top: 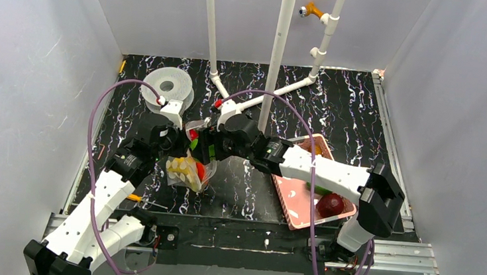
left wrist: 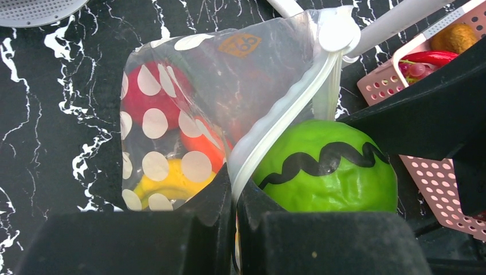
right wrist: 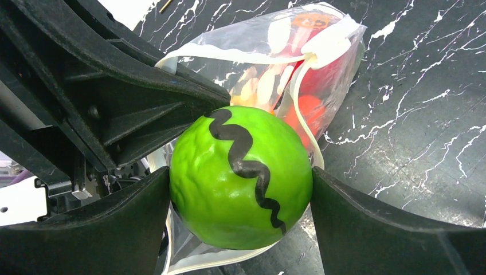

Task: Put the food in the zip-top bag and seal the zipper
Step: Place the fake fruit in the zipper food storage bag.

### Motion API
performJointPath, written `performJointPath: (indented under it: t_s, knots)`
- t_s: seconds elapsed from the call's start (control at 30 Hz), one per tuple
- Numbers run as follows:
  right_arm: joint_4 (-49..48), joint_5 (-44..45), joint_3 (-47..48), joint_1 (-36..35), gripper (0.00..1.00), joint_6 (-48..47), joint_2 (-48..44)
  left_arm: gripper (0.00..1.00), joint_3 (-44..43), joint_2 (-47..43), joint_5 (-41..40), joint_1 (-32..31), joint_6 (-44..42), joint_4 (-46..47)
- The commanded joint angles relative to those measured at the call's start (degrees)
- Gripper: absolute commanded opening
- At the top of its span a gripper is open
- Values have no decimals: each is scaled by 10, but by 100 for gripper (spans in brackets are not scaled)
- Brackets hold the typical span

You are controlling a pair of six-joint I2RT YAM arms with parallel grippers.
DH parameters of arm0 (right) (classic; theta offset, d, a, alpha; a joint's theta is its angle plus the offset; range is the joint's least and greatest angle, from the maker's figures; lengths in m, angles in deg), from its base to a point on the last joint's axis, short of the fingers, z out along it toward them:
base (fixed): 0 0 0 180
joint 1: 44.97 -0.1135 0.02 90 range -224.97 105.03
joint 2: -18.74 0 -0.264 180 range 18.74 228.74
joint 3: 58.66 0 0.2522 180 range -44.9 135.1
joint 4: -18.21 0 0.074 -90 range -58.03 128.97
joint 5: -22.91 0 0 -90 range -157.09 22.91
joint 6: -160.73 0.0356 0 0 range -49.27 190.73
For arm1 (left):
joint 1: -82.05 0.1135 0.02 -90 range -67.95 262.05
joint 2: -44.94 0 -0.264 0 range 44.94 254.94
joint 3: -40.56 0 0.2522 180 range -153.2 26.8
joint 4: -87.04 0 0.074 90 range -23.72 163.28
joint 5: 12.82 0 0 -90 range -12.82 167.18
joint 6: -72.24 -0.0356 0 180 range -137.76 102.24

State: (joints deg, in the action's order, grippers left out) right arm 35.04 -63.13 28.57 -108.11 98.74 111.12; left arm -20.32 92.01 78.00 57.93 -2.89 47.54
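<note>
**Top external view.** The left gripper [top: 179, 146] and the right gripper [top: 200, 146] meet left of centre. They stand at the far end of the floppy clear plastic zip-top bag printed with white dots [top: 186, 172], over the black marbled table [top: 349, 113]. The pink perforated plastic basket [top: 292, 201] at the right holds more pieces. The two wrists are crowded, so any sideways correction risks contact between them.

**Left wrist view.** The left gripper [left wrist: 234, 189] is clenched on the bag's narrow whitish zipper strip [left wrist: 286, 112] and pinches one lip only. Red, orange and yellow toy pieces [left wrist: 140, 100] show through the film. The green round plastic toy fruit with a black wavy line [left wrist: 326, 172] sits just right of the strip. You cannot tell whether it is past the rim. If it bears on the strip, expect the lip to fold or slip from the pinch.

**Right wrist view.** The right gripper [right wrist: 240, 189] grasps the toy fruit across its widest part, jaws spread far.
- The bag mouth looks little wider than the fruit.
- If you release too high, the fruit may roll off onto the table.
- The spread fingers may snag the film on withdrawal, drag the bag and spill its contents.
</note>
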Motion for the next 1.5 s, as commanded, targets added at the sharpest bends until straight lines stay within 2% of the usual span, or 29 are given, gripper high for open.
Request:
performJointPath:
  t_s: [0.0, 0.23, 0.47, 0.73, 0.83, 1.0, 1.1, 1.47]
  knots:
    - [-35, 30, 31, -4, 22, -8, 20, 0, -3, -15, 46, -7, 7, 31]
    - [-36, 40, 14, -3, 34, -7, 19, 0, -3, -14, 48, -8, 9, 32]
    - [10, 144, 2, -3, 38, 15, 0, 0, 3, -31, 18, -8, 10, 35]
    - [-18, 24, 14, -4, 42, 5, 10, 0, 0, -19, 26, -8, 12, 35]
    - [-56, -9, 2, -5, 58, -12, 10, 0, 0, -18, 35, -8, 13, 37]
    - [-32, -12, 31, -4, 90, -27, 25, 0, 1, -21, 31, -8, 12, 37]
    - [-8, -3, 32, -5, 100, -27, 18, 0, 2, -27, 26, -8, 12, 37]
    - [98, 20, 76, -3, 100, -21, -2, 0, 6, -43, 15, -8, 14, 40]
